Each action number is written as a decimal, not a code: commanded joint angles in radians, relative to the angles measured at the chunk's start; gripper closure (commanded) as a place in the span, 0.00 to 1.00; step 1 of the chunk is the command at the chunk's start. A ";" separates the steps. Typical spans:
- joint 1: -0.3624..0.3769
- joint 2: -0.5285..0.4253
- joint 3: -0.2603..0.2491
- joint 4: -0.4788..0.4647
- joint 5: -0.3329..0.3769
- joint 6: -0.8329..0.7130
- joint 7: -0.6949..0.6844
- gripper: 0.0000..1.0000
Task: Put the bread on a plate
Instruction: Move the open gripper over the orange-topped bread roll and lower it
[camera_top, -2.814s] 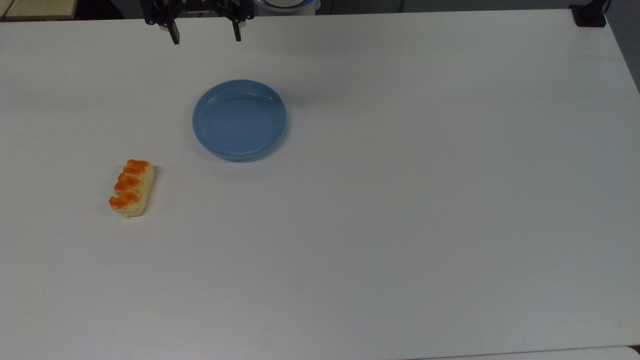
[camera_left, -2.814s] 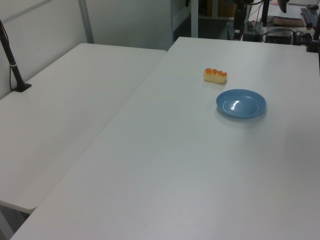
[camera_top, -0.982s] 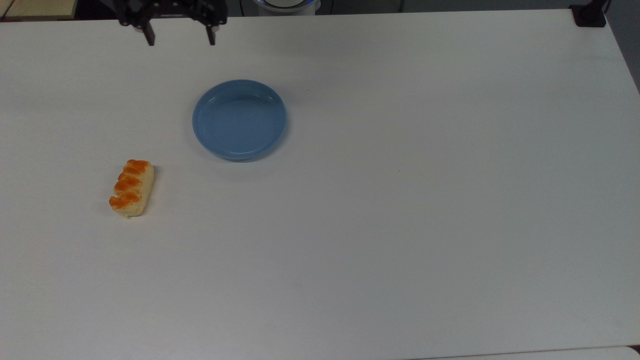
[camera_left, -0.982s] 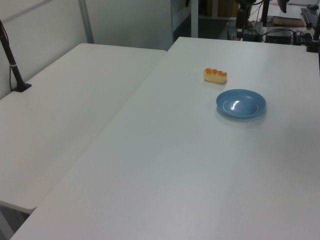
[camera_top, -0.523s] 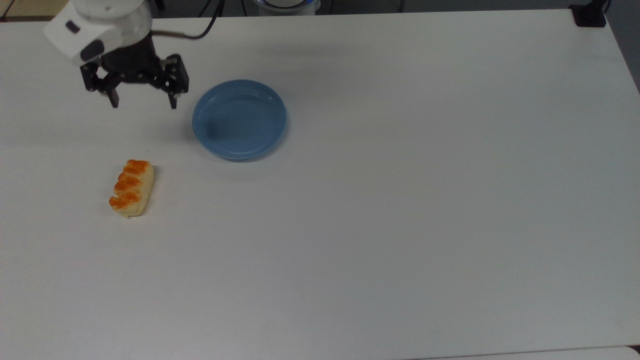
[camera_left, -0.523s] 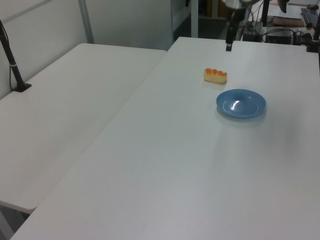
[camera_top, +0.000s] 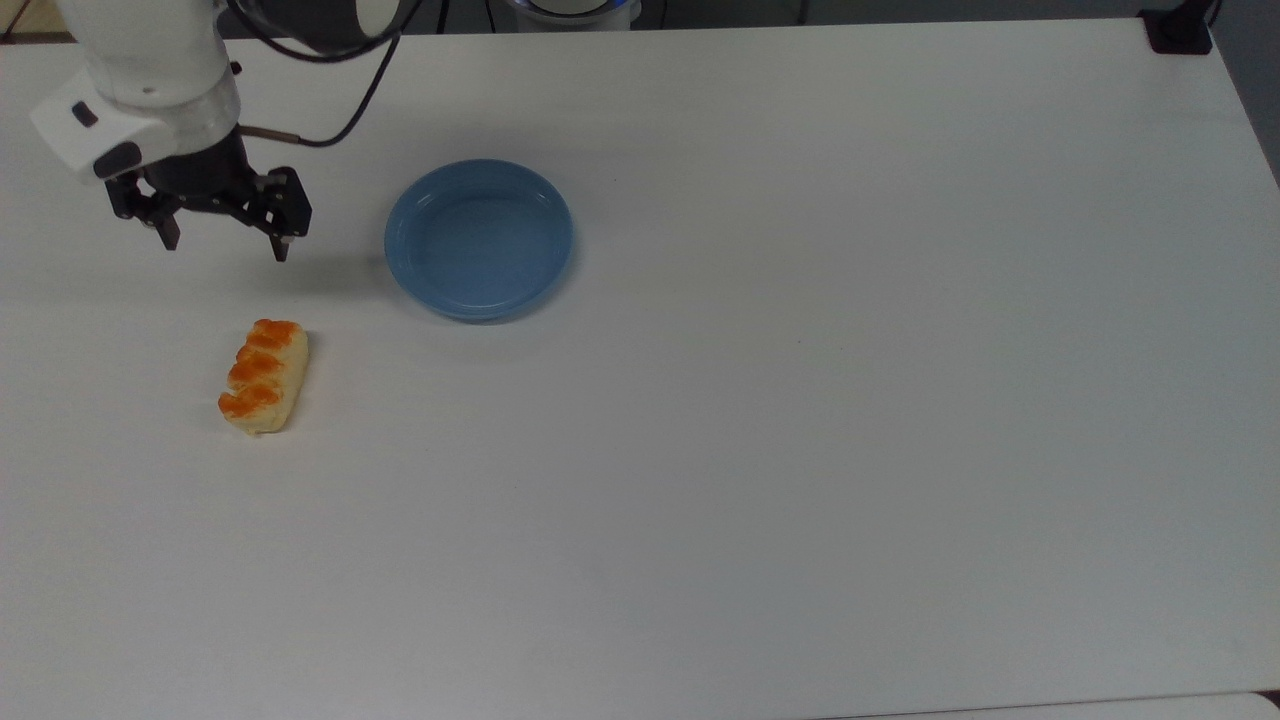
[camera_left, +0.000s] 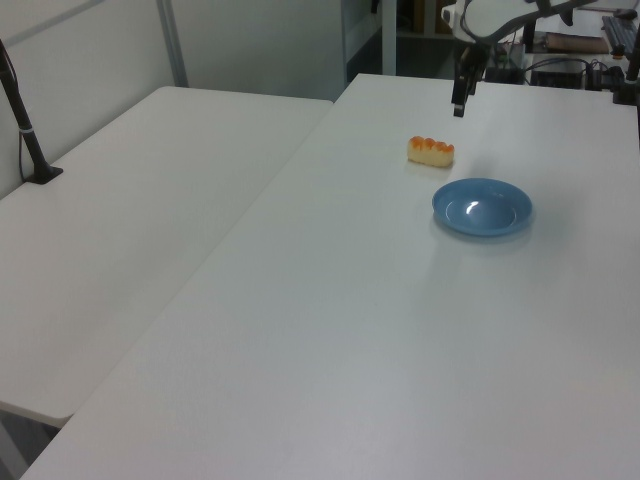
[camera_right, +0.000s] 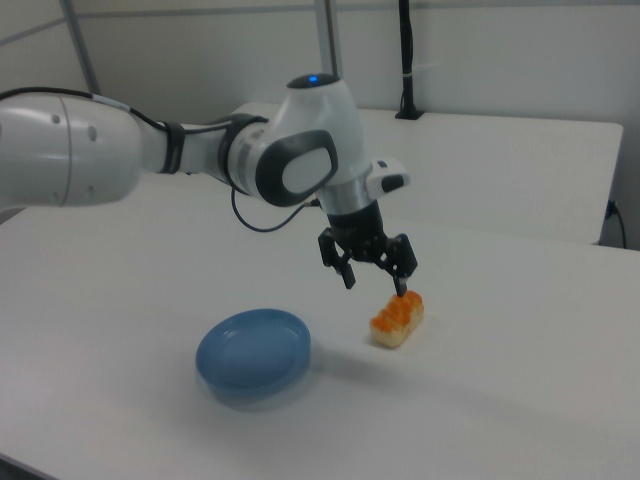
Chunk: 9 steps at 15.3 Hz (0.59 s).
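Broadly, a white bench (camera_top: 800, 450) spans the scene, a second white table (camera_left: 130, 230) butting against it in the left view, pale partition walls behind. The bread (camera_top: 263, 376) lies on the bench, apart from the empty blue plate (camera_top: 479, 240). Above, the gripper (camera_top: 226, 243) hangs with jaws spread wide, holding nothing.

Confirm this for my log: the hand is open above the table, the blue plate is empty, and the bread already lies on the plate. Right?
Not quite. The bread is not on the blue plate; the top view shows it lying on the white table, apart from the plate. The rest holds: the hand is open above the table and the plate is empty.
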 joint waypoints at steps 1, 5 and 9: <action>0.011 0.069 -0.010 -0.007 0.075 0.078 -0.014 0.00; 0.009 0.119 -0.008 -0.005 0.150 0.146 -0.011 0.00; 0.007 0.158 -0.005 -0.004 0.188 0.212 -0.008 0.00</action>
